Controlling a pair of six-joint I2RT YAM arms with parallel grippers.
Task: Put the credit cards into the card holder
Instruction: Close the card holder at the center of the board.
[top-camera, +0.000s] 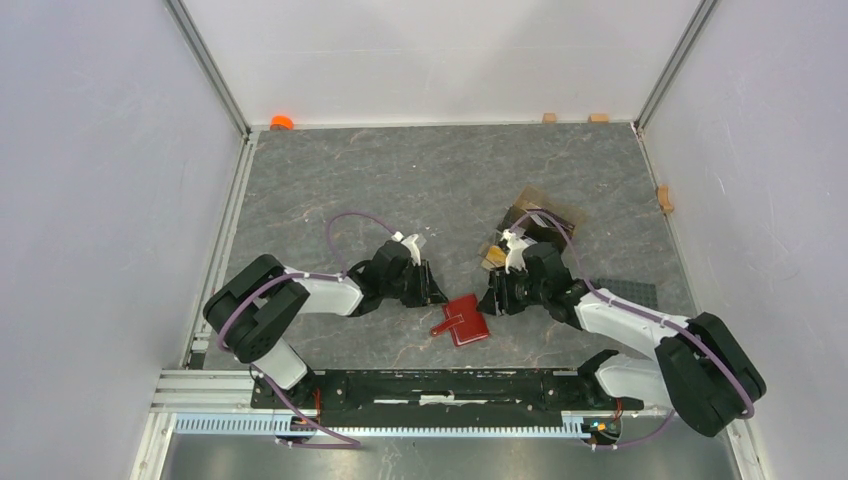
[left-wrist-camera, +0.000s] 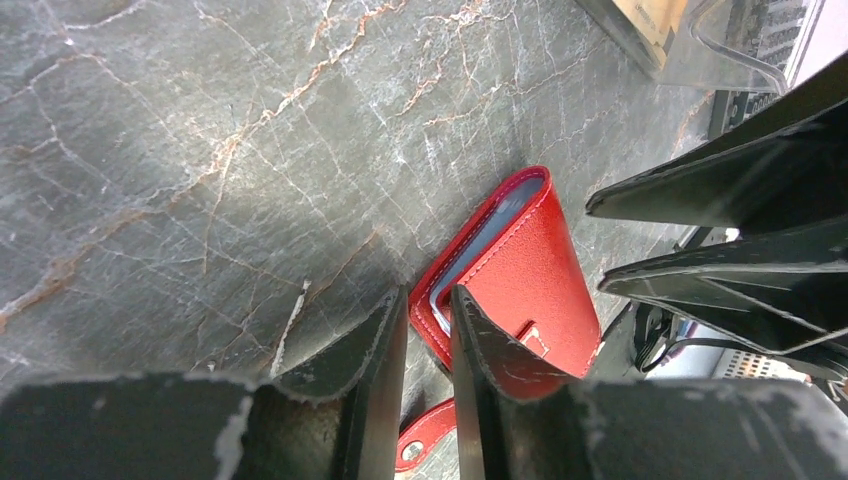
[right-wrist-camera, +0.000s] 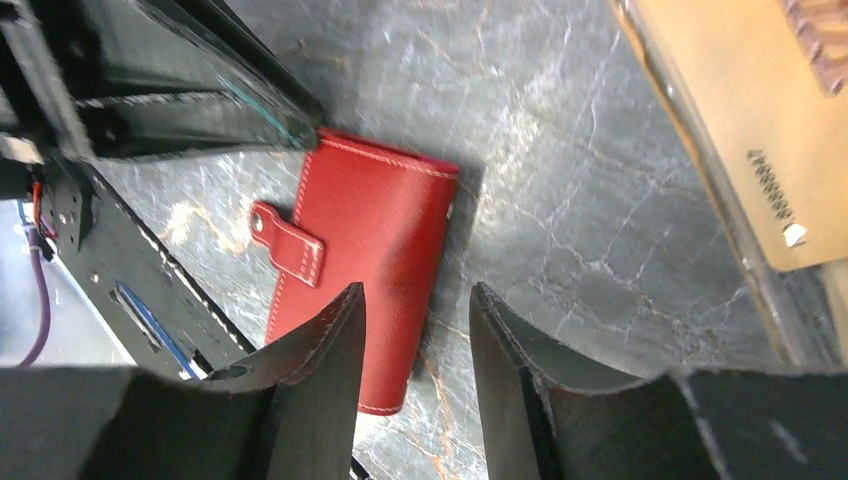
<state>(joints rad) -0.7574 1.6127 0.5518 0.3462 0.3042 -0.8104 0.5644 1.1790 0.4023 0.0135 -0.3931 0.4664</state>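
The red card holder lies flat just ahead of the right gripper, whose jaws stand apart and empty. Only the left wrist view shows a light blue card tucked inside. The left gripper straddles the holder's corner, and I cannot tell whether it pinches.

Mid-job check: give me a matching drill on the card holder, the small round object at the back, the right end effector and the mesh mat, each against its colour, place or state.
Things:
1. card holder
2. small round object
3. right end effector
4. mesh mat

Descriptions:
A. orange, far left corner
B. open, nothing between the fingers
C. black, on the right side
D. red, lying flat

Pairs: 1-D, 2-A, 3-B, 4-C
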